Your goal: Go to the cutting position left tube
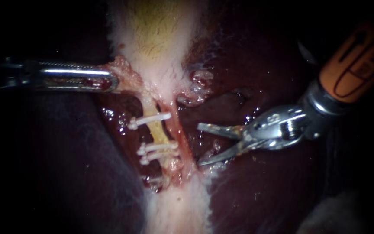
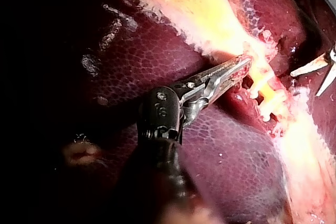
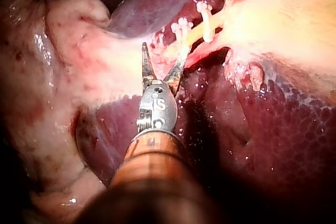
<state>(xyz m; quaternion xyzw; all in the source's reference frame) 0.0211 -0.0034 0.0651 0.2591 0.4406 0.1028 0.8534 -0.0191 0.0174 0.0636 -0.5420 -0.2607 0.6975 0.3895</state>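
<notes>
Approach step. Right instrument (image 1: 198, 144) claw apart, short of target; left tube (image 1: 157, 133) ahead, beyond pink tube (image 1: 182, 135). Left instrument (image 1: 109, 81) claw clamped on gallbladder (image 1: 156, 39). Next: advance, straddle left tube between clips (image 1: 150, 120).

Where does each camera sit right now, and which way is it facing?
Endoscope: close over the tissue, facing the clipped tube; left instrument enters from the left, shut on pale tissue; right instrument from the right, open.
Left wrist: on the left arm, looking along its shaft toward the clips; the right instrument's tips show beyond.
Right wrist: on the right arm, looking along its shaft; clips just ahead.
Shared: all three show the clips and liver.
</notes>
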